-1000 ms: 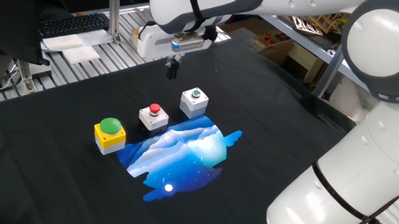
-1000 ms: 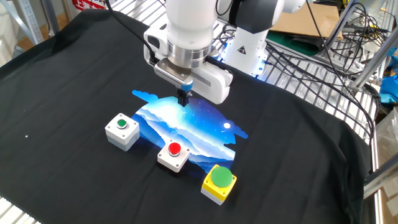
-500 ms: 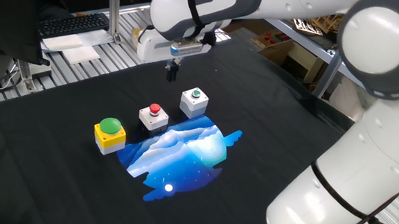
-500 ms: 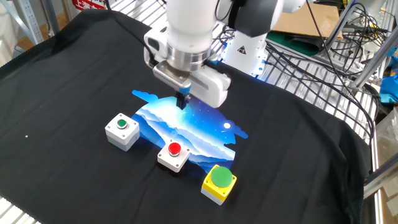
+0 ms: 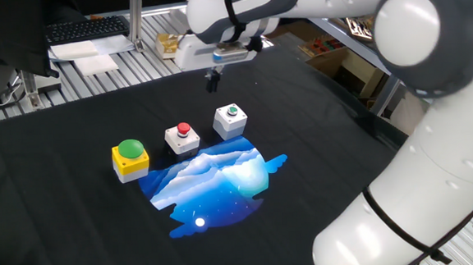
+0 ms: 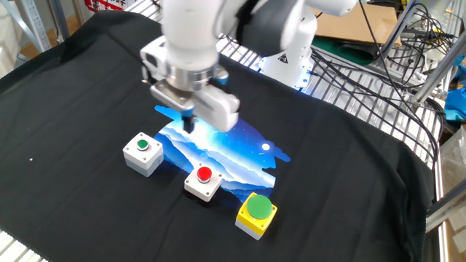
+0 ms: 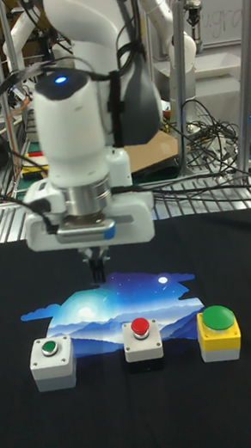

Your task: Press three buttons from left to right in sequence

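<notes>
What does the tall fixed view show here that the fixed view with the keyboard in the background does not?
Only the tall view shows the arm's base column and a second robot arm behind the table. Only the keyboard view shows the keyboard and papers. Both show the gripper hanging above the black cloth, the yellow box's big green button, the red button, the small green button and the blue print.

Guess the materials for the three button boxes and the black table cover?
Yellow box with green dome: looks like moulded plastic, smooth, with a slight sheen on the dome.
White box with the red button and white box with the small green button: probably matte plastic housings, with crisp moulded edges.
Black cover: likely fabric, matte, with soft creases and draped edges.
</notes>
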